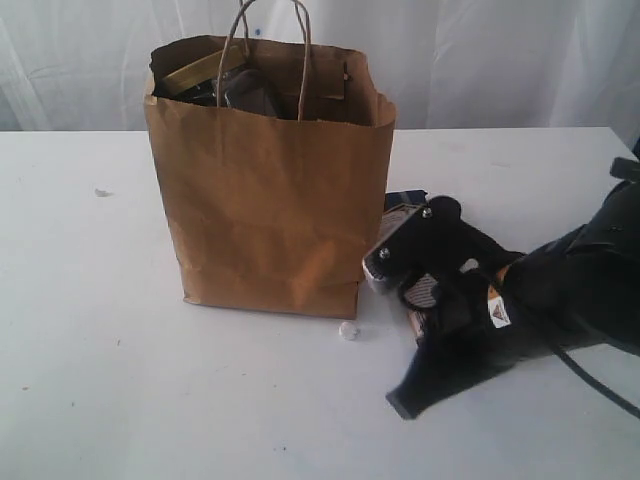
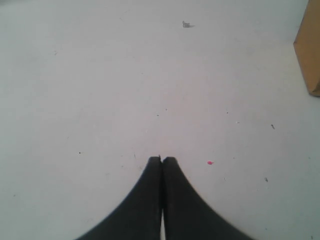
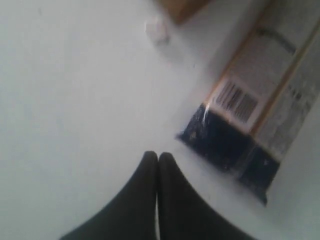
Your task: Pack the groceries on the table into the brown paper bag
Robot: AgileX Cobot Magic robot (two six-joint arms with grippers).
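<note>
The brown paper bag (image 1: 270, 200) stands upright mid-table with dark groceries (image 1: 245, 92) showing at its ragged rim. The long dark-blue noodle packet (image 3: 250, 125) lies flat on the table (image 1: 150, 400) right of the bag; in the exterior view its far end and part of its middle show around my right arm. My right gripper (image 3: 158, 156) is shut and empty, low over the table beside the packet's dark end without touching it; its tip (image 1: 405, 405) points to the front. My left gripper (image 2: 162, 159) is shut and empty over bare table, the bag's corner (image 2: 310, 55) off to one side. The other groceries are hidden.
A white crumb (image 1: 348, 330) lies at the bag's front right corner, also seen as crumb (image 3: 157, 29) in the right wrist view. Another small crumb (image 1: 102, 192) rests far left. White curtains hang behind the table. The left arm is outside the exterior view.
</note>
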